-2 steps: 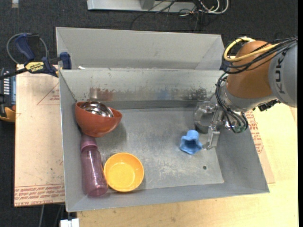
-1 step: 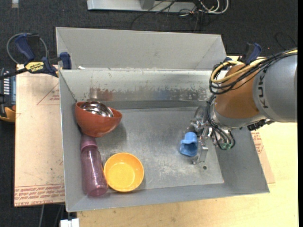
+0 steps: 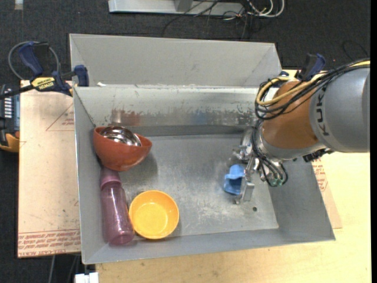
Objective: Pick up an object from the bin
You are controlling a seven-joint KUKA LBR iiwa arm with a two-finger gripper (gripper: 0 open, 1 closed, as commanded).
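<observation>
Nearest, at the front left of the bin [image 3: 194,158]: a yellow bowl [image 3: 154,215], open side up. Just beside it on the left, a purple bottle [image 3: 115,208], lying flat, cap end pointing to the back.

Farther in, on the right half of the floor: a small blue thing [image 3: 233,180], all alone, well apart from the bowls. Right at its right side, the jaws, down low by the floor, under the arm [image 3: 294,125] with its orange cover and wires. Cannot tell whether open, closed, or gripping the blue thing.

Farther back on the left, right at the bottle's cap: a red bowl [image 3: 121,152], a bit tilted, with a shiny metal bowl [image 3: 119,136] sitting inside.

Behind all that, the grey back wall.
</observation>
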